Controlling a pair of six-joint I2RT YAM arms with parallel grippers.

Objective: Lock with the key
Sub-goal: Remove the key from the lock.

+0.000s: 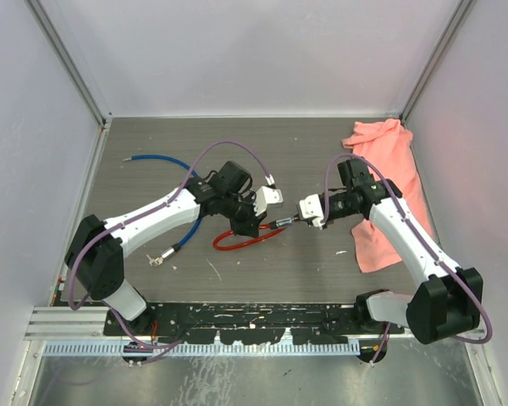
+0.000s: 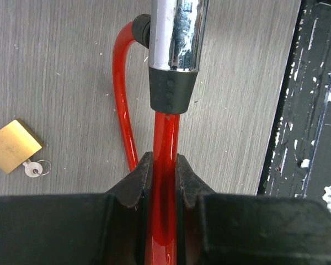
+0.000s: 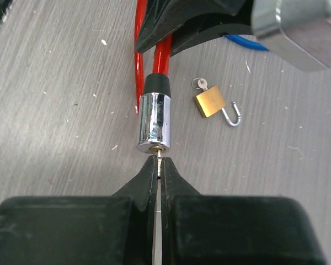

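At the middle of the table, your left gripper is clamped on the red cable just behind the chrome lock barrel. Your right gripper has its jaws together, pinching the key at the barrel's keyhole.

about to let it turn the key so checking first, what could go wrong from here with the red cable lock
1. The right gripper pinches only a thin sliver of the key at the chrome cylinder, so it may slip when twisted.
2. The left gripper holds the red cable below the cylinder, not the cylinder itself, so the cable could flex and the cylinder might turn with the key.
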